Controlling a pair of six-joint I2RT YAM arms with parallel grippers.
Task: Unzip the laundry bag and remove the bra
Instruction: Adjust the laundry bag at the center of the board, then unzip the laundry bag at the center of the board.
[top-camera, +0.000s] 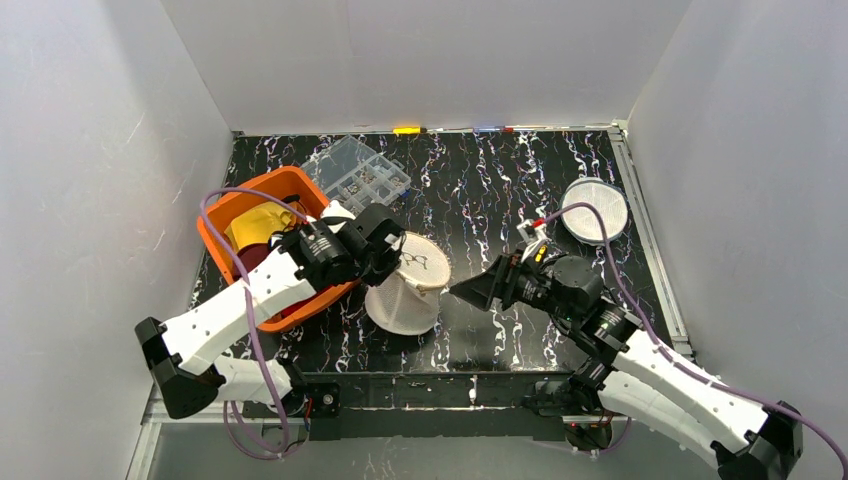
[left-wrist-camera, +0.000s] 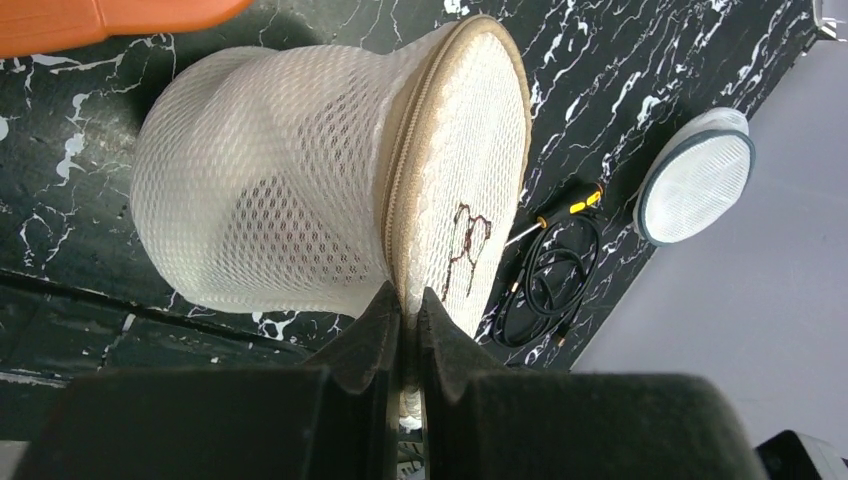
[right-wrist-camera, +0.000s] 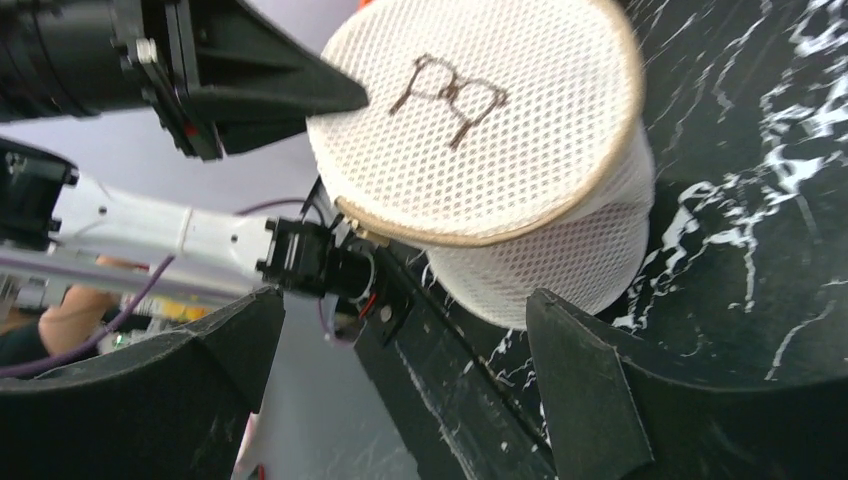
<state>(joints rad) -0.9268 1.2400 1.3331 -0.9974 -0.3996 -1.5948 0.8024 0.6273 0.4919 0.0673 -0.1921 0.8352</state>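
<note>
A: Where was the laundry bag (top-camera: 408, 285)?
B: Middle of the bench (top-camera: 480, 180), 3 o'clock of the orange bin (top-camera: 207, 240).
A: Claws?
B: Left claw (left-wrist-camera: 410, 305) pinched its zipper rim; right claw (right-wrist-camera: 405, 330) gaped wide at its 3 o'clock.

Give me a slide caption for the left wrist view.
Left fingers pinch the mesh laundry bag at its zippered rim.
</note>
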